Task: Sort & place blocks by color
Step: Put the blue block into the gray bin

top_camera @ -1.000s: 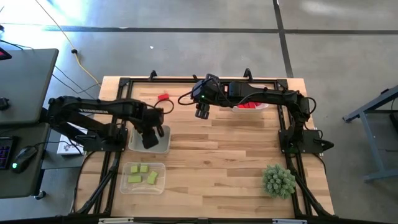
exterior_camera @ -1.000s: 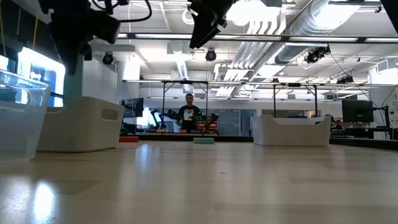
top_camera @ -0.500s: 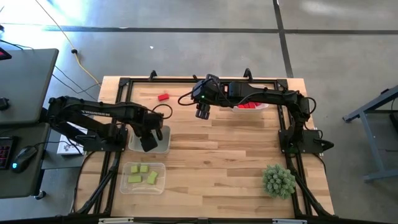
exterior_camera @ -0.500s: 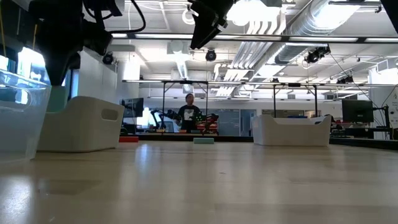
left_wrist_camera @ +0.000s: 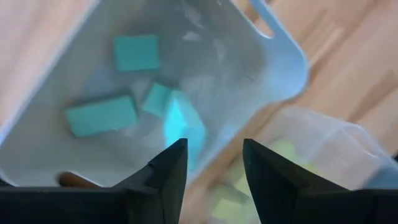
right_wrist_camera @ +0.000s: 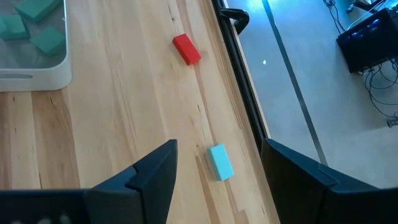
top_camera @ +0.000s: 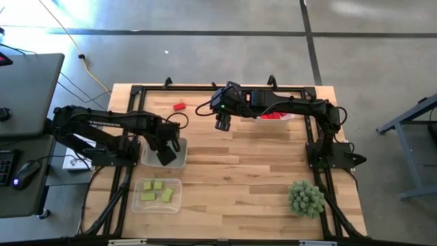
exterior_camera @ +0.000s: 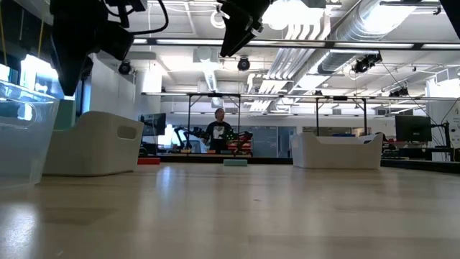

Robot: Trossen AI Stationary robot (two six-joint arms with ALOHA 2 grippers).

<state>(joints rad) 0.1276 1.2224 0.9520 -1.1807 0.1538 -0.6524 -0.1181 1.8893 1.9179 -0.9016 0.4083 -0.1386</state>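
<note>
Right now my left end effector [left_wrist_camera: 210, 163] hangs over the white tray [top_camera: 179, 161] at about nine o'clock on the surface [top_camera: 246, 178]. Its fingers [left_wrist_camera: 166, 171] stand apart and hold nothing. A teal block [left_wrist_camera: 183, 126] sits just under them inside the tray, close to three more teal blocks [left_wrist_camera: 101, 115]. I cannot tell if it is touching the tray floor.

My right end effector [right_wrist_camera: 217, 163] hangs high near twelve o'clock, with its fingers wide apart and nothing between them. Below it a light blue block [right_wrist_camera: 219, 162] lies on the wood by the far edge. A red block [right_wrist_camera: 186, 49] lies on the wood too, toward eleven o'clock, well apart from the blue one.

I see yellow-green blocks [top_camera: 156, 190] in the clear tray [top_camera: 176, 203] at about eight o'clock. More red blocks [top_camera: 276, 116] rest in a tray near one o'clock. A spiky green plant ball [top_camera: 305, 197] sits at about four o'clock.
</note>
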